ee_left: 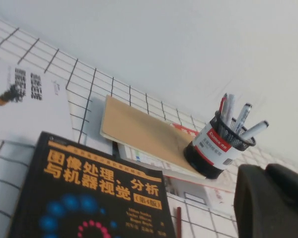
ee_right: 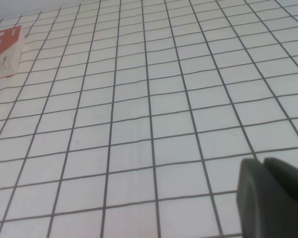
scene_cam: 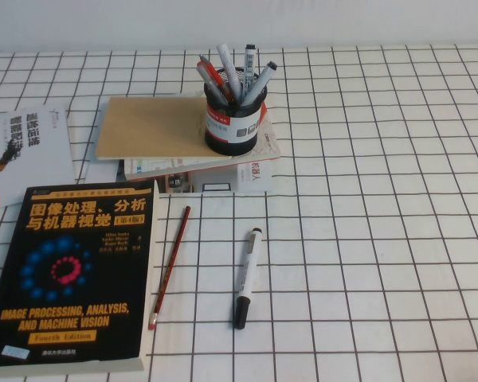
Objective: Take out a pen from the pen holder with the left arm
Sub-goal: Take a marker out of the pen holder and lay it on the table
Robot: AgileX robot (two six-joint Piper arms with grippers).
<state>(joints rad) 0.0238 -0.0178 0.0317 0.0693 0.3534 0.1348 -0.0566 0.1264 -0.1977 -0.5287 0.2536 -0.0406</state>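
A black mesh pen holder (scene_cam: 235, 119) with a white and red label stands on a tan board (scene_cam: 151, 127) laid over stacked books at the back of the table. Several pens (scene_cam: 231, 72) stick out of its top. Neither arm shows in the high view. In the left wrist view my left gripper (ee_left: 265, 171) is shut and holds nothing, and the pen holder (ee_left: 216, 148) stands beyond it at a distance. My right gripper (ee_right: 262, 161) is shut and empty, hovering over bare checked cloth.
A white marker with a black cap (scene_cam: 248, 277) and a red pencil (scene_cam: 170, 267) lie on the checked cloth in front of the stack. A thick black book (scene_cam: 72, 274) lies at the front left, and a white booklet (scene_cam: 24, 147) behind it.
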